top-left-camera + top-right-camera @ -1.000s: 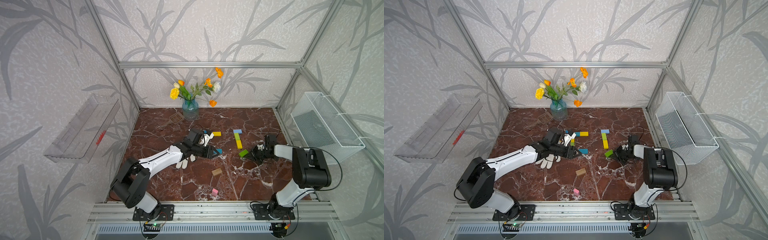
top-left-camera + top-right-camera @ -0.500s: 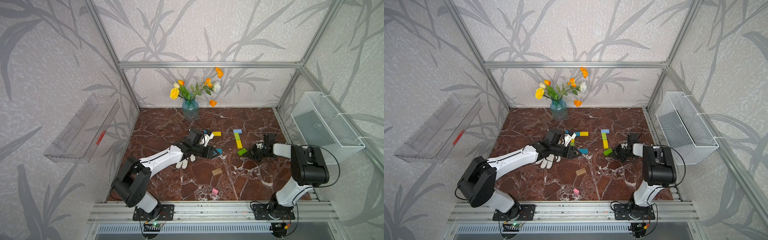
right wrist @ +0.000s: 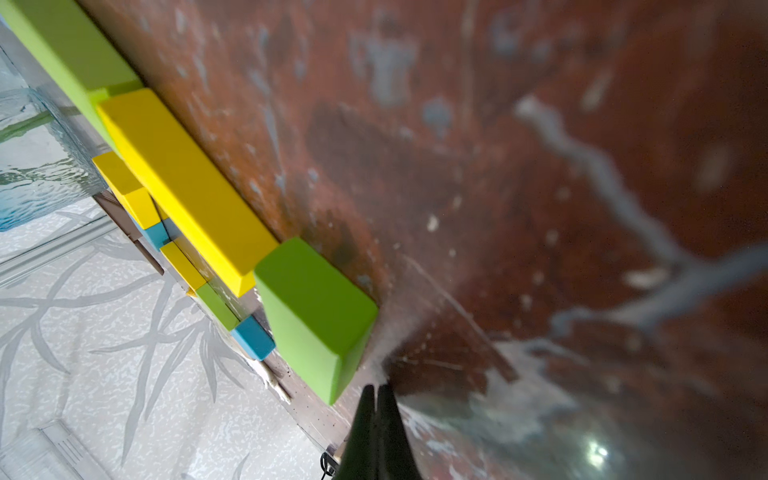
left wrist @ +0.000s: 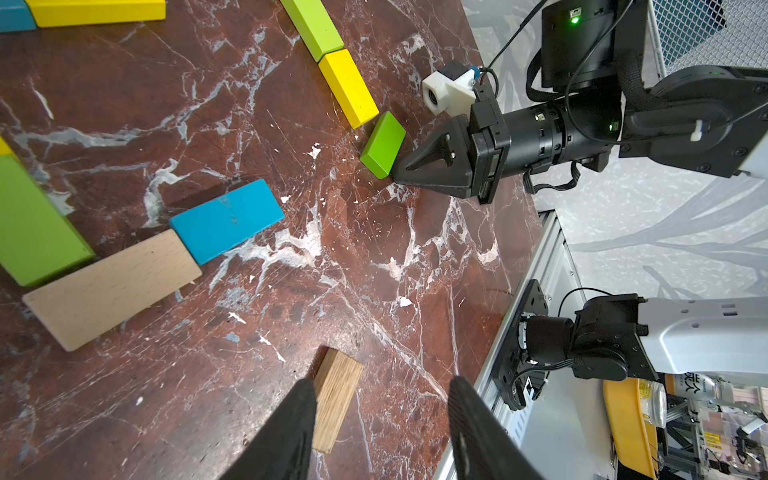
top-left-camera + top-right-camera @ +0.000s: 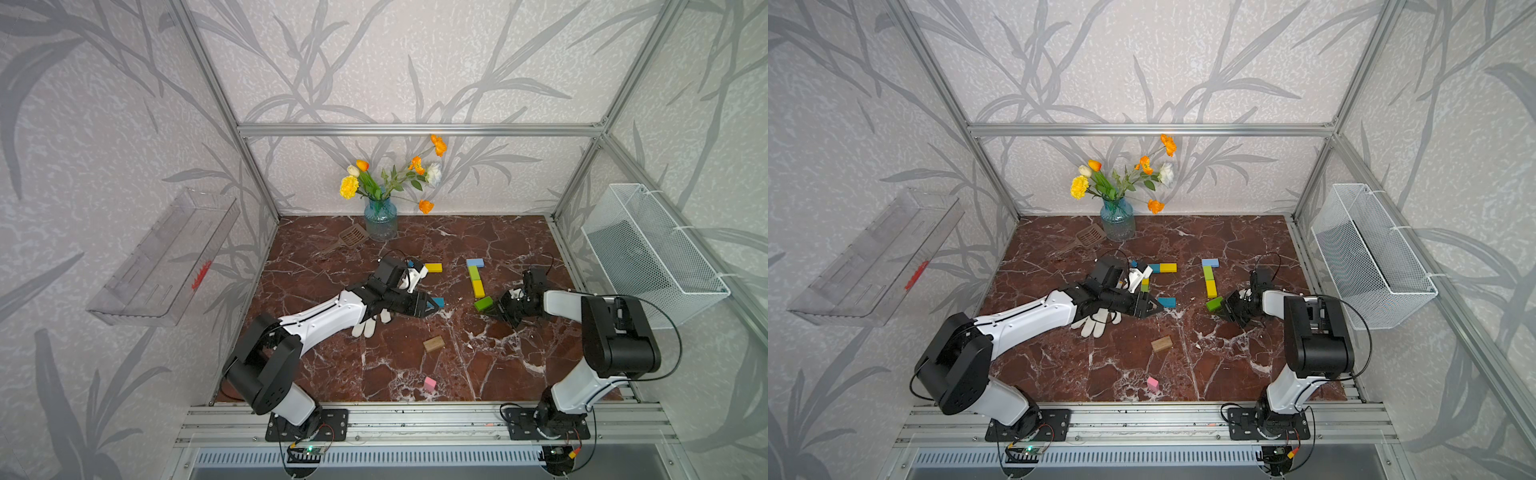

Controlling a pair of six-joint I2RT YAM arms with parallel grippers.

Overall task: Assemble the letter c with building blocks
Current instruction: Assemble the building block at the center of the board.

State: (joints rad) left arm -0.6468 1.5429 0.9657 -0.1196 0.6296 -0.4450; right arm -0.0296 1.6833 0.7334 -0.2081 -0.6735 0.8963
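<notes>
The right gripper (image 4: 398,172) has its jaws pressed together into a single point, and that point sits at a corner of the green block (image 4: 382,145) — a closed tip makes a good pusher, which is likely why nothing is pinched. The block lies flat on the table (image 4: 415,257), skewed, with one corner at the end of the yellow block (image 4: 348,87). Tip and block look to be touching in the left wrist view, and the right wrist view also shows the tip right beside the block. Past the yellow block come a second green block (image 5: 473,273) and a light blue block (image 5: 475,262) laid crosswise, so a spine and a top bar are in place (the skewed piece would be the bottom bar). My reading is that it needs swinging round until it lies parallel with the light blue block. The left gripper (image 4: 381,382) hovers well up with jaws apart and empty, an oak block (image 4: 336,399) lying on the table just past one finger — probably held back so the arms do not meet. A pink block (image 5: 429,384) lies well apart, near the table's front edge.
</notes>
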